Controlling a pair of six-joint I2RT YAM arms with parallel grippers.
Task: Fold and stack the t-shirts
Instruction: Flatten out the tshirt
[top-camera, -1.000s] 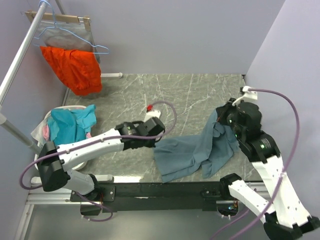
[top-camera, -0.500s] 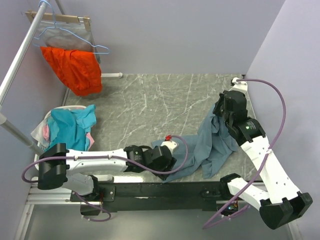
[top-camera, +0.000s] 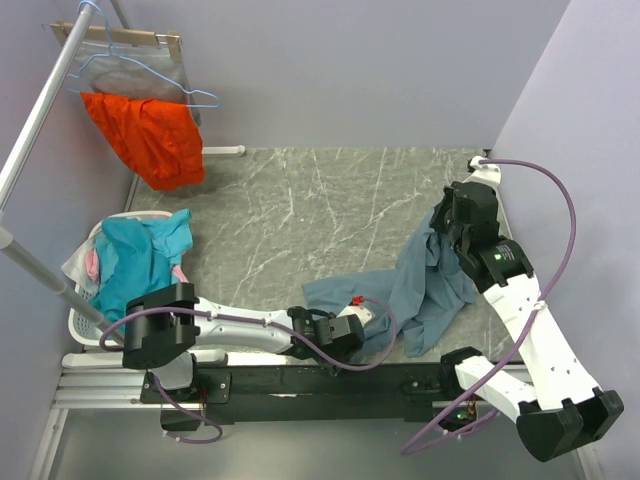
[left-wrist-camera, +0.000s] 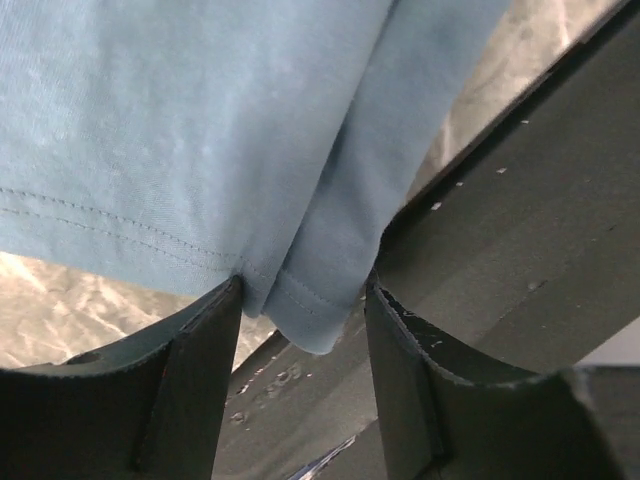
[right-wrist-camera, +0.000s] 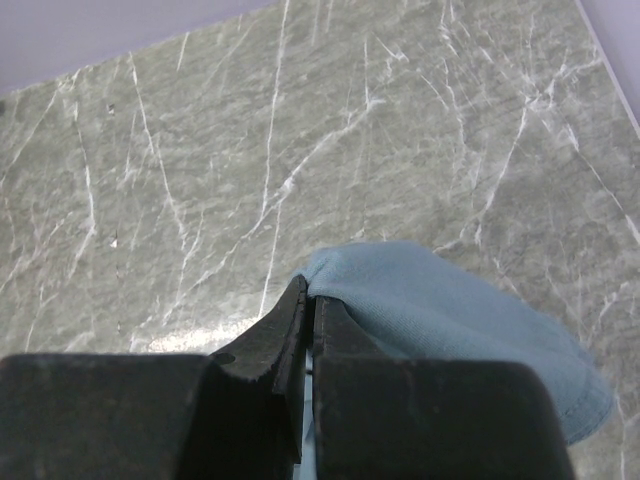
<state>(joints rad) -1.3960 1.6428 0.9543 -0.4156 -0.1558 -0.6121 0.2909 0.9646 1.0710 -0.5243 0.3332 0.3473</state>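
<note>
A slate-blue t-shirt (top-camera: 420, 285) lies crumpled along the right near part of the marble table (top-camera: 300, 210). Its top end is lifted by my right gripper (top-camera: 441, 232). In the right wrist view that gripper (right-wrist-camera: 311, 296) is shut on a fold of the t-shirt (right-wrist-camera: 450, 310). My left gripper (top-camera: 372, 322) is low at the table's near edge, by the shirt's bottom hem. In the left wrist view its jaws (left-wrist-camera: 303, 290) stand apart. A stitched hem corner of the t-shirt (left-wrist-camera: 200, 130) hangs between the fingertips, unpinched.
A bright orange garment (top-camera: 145, 135) hangs on a blue hanger at the back left. A white basket (top-camera: 82, 322) with teal and pink clothes stands at the left. The black frame rail (top-camera: 300, 380) runs just below the left gripper. A wall stands close on the right.
My left arm swung from the middle of the table down to the near edge at the shirt's hem, and its jaws opened. My right gripper kept hold of the shirt's top end and barely moved.
</note>
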